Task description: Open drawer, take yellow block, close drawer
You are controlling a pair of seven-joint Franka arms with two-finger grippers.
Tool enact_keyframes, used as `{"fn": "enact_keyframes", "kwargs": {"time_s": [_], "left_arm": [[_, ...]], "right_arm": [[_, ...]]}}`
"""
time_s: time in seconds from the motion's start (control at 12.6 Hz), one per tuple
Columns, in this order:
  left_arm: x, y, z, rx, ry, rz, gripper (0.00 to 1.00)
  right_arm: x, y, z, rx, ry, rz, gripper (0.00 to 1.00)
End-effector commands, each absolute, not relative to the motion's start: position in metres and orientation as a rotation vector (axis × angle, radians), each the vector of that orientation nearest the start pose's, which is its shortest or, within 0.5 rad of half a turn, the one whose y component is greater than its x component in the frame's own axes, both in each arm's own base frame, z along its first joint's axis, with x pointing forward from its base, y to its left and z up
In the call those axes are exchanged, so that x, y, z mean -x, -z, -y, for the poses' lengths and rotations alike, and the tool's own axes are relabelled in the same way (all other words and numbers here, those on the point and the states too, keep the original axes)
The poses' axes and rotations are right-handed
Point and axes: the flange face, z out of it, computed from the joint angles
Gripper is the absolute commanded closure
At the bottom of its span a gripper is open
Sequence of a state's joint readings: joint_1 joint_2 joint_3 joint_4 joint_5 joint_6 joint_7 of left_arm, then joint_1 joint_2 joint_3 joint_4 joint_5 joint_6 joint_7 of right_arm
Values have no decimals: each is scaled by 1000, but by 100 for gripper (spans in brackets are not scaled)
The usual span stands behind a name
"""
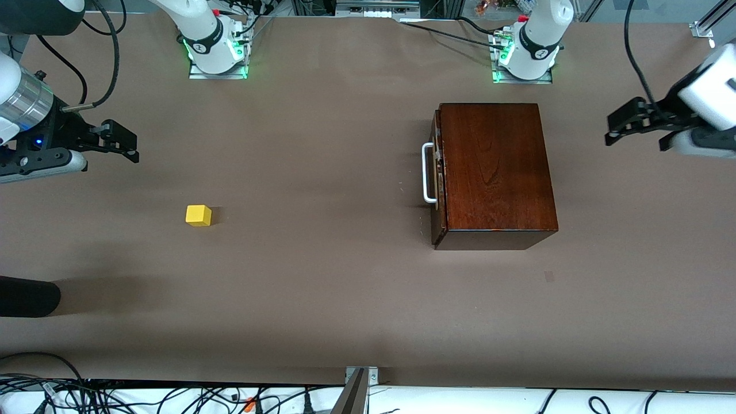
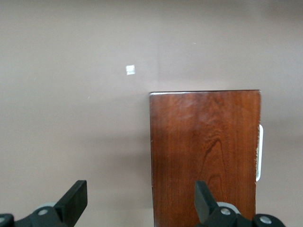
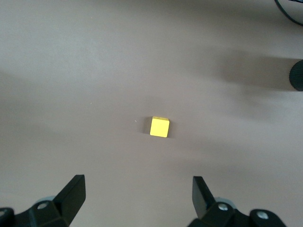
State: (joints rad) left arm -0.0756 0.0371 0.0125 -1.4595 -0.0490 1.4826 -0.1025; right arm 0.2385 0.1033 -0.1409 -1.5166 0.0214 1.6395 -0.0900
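Observation:
The dark reddish-brown wooden box (image 1: pixel 497 172) stands toward the left arm's end of the table. Its drawer (image 1: pixel 438 172) is pushed in, and the white handle (image 1: pixel 428 172) faces the table's middle. The yellow block (image 1: pixel 198 215) lies on the bare table toward the right arm's end, outside the drawer. My left gripper (image 1: pixel 610 129) hangs open and empty in the air beside the box; the left wrist view shows the gripper (image 2: pixel 140 189) over the box (image 2: pixel 206 151) edge. My right gripper (image 1: pixel 123 144) is open and empty, raised short of the block (image 3: pixel 159 126).
A dark rounded object (image 1: pixel 29 296) pokes in at the right arm's end of the table, nearer the front camera than the block. A small pale mark (image 1: pixel 549 276) sits on the tabletop near the box. Cables run along the table's near edge.

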Motion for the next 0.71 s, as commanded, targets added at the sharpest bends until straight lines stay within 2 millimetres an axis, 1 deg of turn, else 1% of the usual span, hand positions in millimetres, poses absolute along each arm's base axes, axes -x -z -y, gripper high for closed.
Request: {"fn": "enact_keyframes", "kwargs": {"time_s": [0.0,0.08,0.16,0.32,0.63], "left_arm": [[-531,-626,31,3189,-28,161,0],[-532,-617,23,3188,-30,185,0],[-531,-612,22,3185,-29,189,0],[-531,-612,18,3143,-32,158,0],[-528,-614,17,3142,-70,111,0]], "right_arm": [[-590,-603,-63,3137,26,310,0],[-590,-603,-63,3137,26,313,0],[-590,-603,-62,3138,26,308,0],[-590,-603,-62,3138,26,306,0],[-590,-602,-61,3138,24,306,0]]}}
